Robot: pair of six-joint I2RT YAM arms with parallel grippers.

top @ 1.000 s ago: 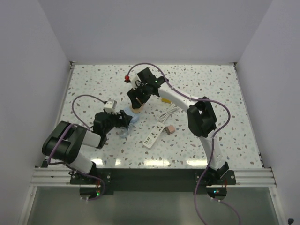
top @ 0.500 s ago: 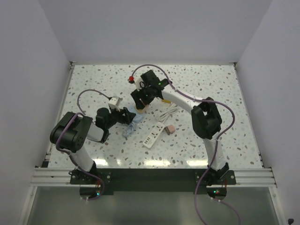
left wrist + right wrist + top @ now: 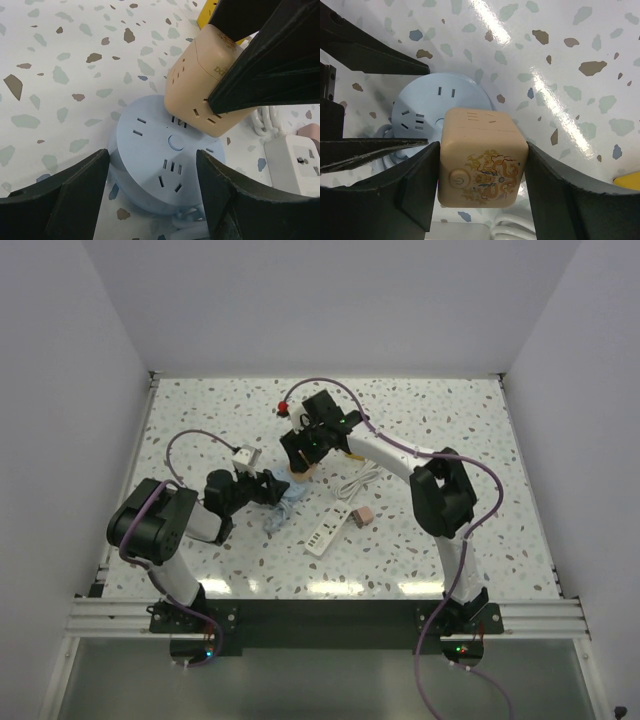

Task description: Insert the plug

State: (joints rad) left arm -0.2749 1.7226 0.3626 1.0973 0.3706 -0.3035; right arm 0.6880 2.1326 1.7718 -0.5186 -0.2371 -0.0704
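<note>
Gold print (image 3: 490,172) marks peach cube (image 3: 481,131) in right fingers (image 3: 560,200).

Right claw (image 3: 482,152): both black fingers pressed flat on opposite sides of a peach plastic cube (image 3: 480,132), power button and dragon print facing up. Cube overlaps the far right edge of a pale-blue round socket disc (image 3: 447,92) on the speckled terrazzo bench (image 3: 560,85). Left claw (image 3: 426,105) straddles the disc, jaws apart. Yellow corner (image 3: 627,182) to the right of the cube.

Your left arm (image 3: 160,530) and right arm (image 3: 440,495) have black joints, white links, purple cables (image 3: 190,437) and matte black fingers (image 3: 55,200).
</note>
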